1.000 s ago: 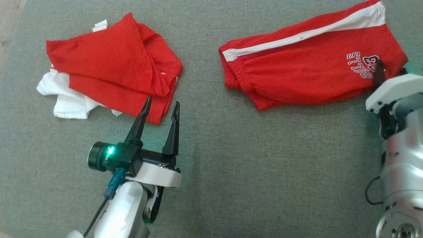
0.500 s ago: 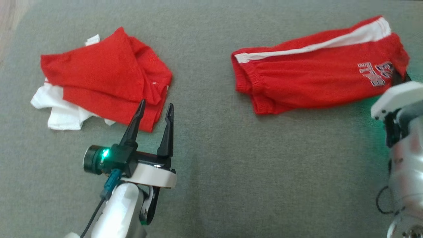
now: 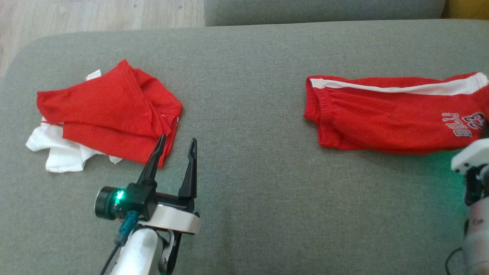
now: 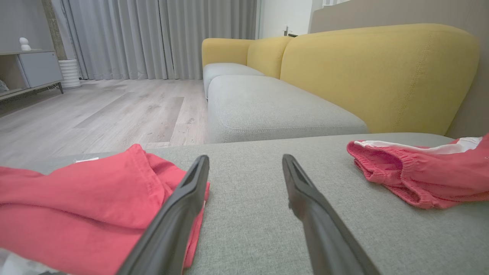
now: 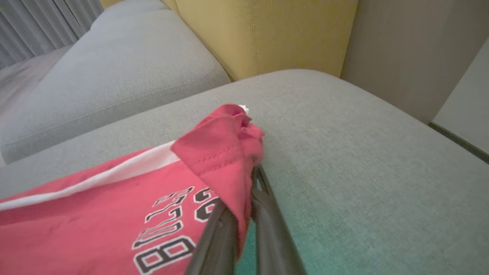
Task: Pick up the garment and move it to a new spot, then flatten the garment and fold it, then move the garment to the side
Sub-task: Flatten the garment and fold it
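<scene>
On the grey fabric sofa cushion, the right gripper has its jaws pinched shut on the hem of the red white-striped fabric shorts; the left gripper, jaws wide and empty, hovers by a crumpled red-and-white cloth garment.

The shorts are soft matt cloth, the cushion coarse-woven fabric.

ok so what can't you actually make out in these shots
- Right pincer: right wrist view, tips buried in the pinched hem of the red shorts.
- Shorts' print: cut by the bottom edge there; small and sideways in the head view.
- White cloth: head view, mostly under the red top, so its kind is unclear.
</scene>
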Controlling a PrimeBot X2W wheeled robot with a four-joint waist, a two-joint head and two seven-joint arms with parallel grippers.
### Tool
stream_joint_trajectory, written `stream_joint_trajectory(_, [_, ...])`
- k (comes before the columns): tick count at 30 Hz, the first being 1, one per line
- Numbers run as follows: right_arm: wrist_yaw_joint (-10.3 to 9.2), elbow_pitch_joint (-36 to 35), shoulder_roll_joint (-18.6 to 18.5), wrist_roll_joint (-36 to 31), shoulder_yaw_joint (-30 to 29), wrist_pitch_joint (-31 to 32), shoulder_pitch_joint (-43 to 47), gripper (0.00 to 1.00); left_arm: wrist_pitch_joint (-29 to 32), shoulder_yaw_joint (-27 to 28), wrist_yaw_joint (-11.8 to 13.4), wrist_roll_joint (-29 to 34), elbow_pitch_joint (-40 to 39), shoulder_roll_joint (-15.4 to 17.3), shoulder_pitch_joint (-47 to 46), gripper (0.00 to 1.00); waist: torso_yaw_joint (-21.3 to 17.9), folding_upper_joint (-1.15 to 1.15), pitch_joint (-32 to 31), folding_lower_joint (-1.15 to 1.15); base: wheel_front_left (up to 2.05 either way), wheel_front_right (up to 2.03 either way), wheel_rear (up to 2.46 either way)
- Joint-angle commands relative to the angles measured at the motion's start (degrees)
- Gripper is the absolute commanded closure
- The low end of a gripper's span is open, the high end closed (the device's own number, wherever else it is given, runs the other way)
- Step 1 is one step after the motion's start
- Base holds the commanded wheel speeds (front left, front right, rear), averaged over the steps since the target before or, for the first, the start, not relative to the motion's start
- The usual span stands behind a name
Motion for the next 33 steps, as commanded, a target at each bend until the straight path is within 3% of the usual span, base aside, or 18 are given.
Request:
stream_joint_trajectory(1, [-0.05,-2.4,0.2,0.7,2.5,-0.6,-1.4,1.00,-0.3,2.1,-0.1,0.5,-1.6,0.2,-0.7,0.00,0.0,0.00,-0.1,0.01,0.00,0.00,0.00])
stream_joint_trajectory(19, [-0.05,-11.3,4.5,17.2,29.5,-2.8,-0.3,1.00,-0.3,2.5,-0.4,-0.4,0.8,0.2,1.0,0.00,4.7,0.00,-4.7,0.01,0.00,0.00,0.00])
stream_joint_trajectory(27, [-0.05,-8.9,5.1,20.2,39.4,-2.4,1.4,1.00,-0.3,2.6,-0.6,-0.3,0.7,0.2,2.0,0.00,7.0,0.00,-5.5,0.01,0.00,0.00,0.00])
stream_joint_trajectory(33, [-0.05,-5.1,3.0,20.1,48.1,-2.0,2.0,1.00,-0.3,2.8,-0.5,-0.3,0.7,0.2,1.9,0.00,7.3,0.00,-5.0,0.01,0.00,0.00,0.00])
